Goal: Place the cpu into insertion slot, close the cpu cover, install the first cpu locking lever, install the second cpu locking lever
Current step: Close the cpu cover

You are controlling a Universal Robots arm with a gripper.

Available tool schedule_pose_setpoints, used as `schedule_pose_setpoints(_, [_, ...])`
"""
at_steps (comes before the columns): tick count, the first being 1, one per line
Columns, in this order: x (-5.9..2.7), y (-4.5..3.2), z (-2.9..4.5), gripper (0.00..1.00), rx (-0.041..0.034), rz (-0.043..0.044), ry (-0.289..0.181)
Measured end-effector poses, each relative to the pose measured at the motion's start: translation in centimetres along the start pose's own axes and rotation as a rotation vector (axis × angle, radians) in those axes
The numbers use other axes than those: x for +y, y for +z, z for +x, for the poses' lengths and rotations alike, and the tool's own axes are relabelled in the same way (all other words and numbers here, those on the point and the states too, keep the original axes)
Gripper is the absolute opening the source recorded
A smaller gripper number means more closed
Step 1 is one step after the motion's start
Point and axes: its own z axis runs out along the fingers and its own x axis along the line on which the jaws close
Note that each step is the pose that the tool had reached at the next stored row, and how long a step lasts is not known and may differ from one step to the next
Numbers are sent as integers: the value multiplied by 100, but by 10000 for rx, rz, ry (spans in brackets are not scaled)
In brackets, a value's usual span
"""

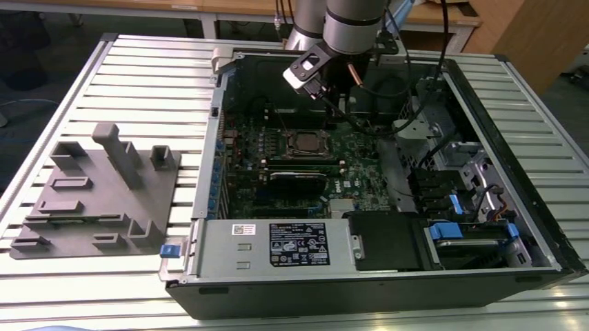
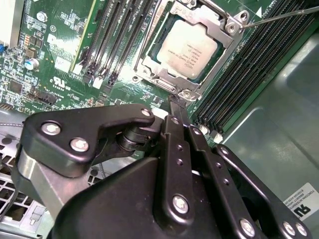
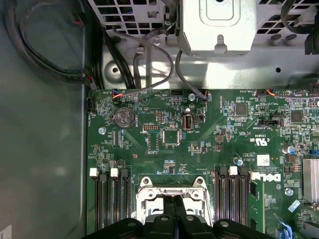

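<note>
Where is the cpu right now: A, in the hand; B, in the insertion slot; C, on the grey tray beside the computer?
B: in the second wrist view the cpu lies in the insertion slot with the cpu cover framing it.

Silver-grey cylindrical arm (image 1: 354,21); matte black claw (image 2: 172,104) of jointed link bars dotted with silver screws (image 2: 180,203).

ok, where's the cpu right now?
In the second wrist view the cpu lies framed by the metal cover, between two banks of memory slots, just beyond the gripper.
</note>
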Motion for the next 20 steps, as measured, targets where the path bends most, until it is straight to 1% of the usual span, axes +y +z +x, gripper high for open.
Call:
schedule_pose_setpoints(2, [0, 1, 0, 11, -3, 39, 1])
schedule_pose_setpoints(4, [0, 4, 0, 11, -2, 54, 0])
schedule_pose_setpoints(13, [-6, 12, 0, 11, 1, 57, -7])
schedule_pose_setpoints(15, [-14, 16, -1, 11, 3, 59, -146])
schedule_pose_setpoints(20, [-17, 24, -1, 11, 21, 60, -838])
